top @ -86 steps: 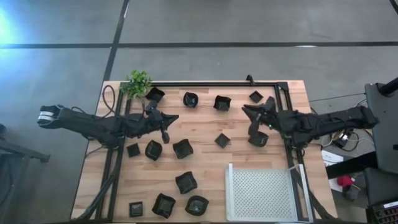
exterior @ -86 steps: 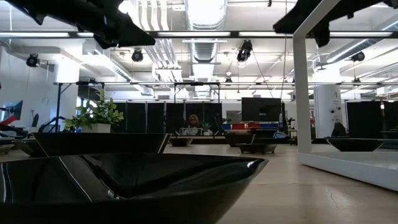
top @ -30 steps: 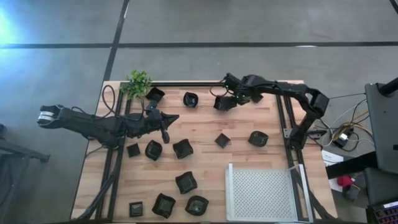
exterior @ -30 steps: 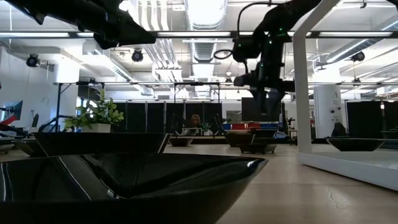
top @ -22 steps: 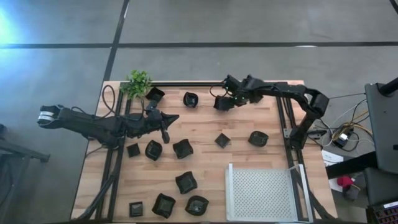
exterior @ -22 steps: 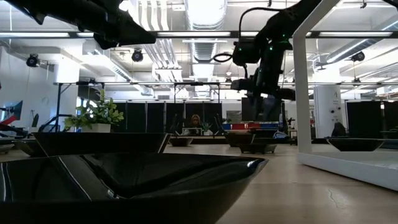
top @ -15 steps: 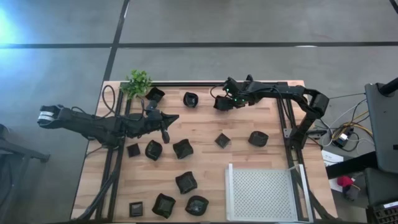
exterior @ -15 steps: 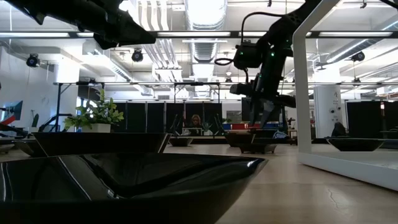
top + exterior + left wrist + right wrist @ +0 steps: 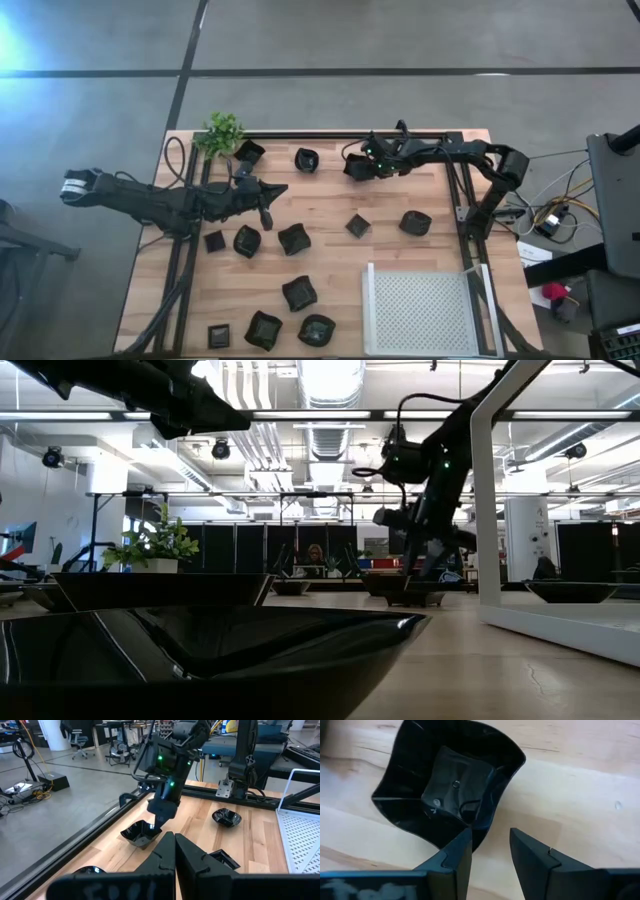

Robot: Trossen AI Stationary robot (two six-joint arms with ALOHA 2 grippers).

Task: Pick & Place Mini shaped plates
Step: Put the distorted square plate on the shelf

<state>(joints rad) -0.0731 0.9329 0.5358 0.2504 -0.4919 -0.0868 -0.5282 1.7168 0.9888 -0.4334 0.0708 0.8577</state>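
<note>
Mini shaped plate (image 9: 452, 785) sitting on the tabletop (image 9: 330, 205) right under the right claw (image 9: 490, 851) — fingers spread, one tip over the rim. Better to straddle that rim squarely before pinching. Left claw (image 9: 174, 851) clenched, empty, parked well apart.

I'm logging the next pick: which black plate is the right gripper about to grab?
The plate in the far row, between two others there; the open right gripper straddles its rim.

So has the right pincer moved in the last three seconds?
Yes. The right pincer has swung from near the table's right rail to the far edge, now at a black dish, farther from the white tray.
</note>
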